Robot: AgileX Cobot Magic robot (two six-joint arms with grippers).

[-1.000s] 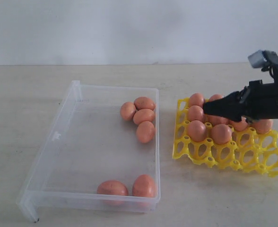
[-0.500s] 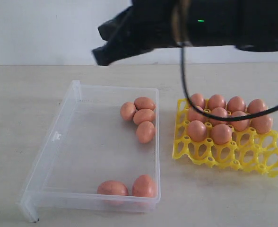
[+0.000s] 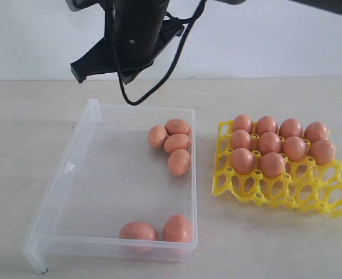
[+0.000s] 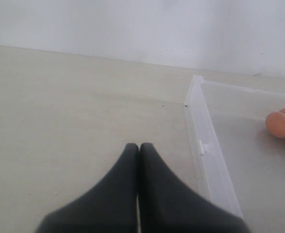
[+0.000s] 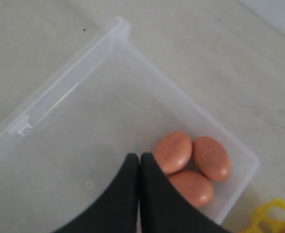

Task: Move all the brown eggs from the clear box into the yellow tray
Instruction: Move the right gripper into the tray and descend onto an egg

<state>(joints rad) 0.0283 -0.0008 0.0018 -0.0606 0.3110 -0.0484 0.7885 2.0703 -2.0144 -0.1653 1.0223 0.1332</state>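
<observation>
A pale beige, faintly mottled surface [image 3: 20, 128] runs back to a white wall along its far edge. Two things lie directly on it. The clear box [image 3: 66, 168] sits left of the middle, its long sides running from near edge toward far edge. The yellow tray [image 3: 264, 195] sits just beside the box, not touching it, toward the right edge.

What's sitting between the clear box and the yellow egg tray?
Nothing. The exterior view shows only a narrow strip of bare table between the clear box and the yellow tray.
</observation>
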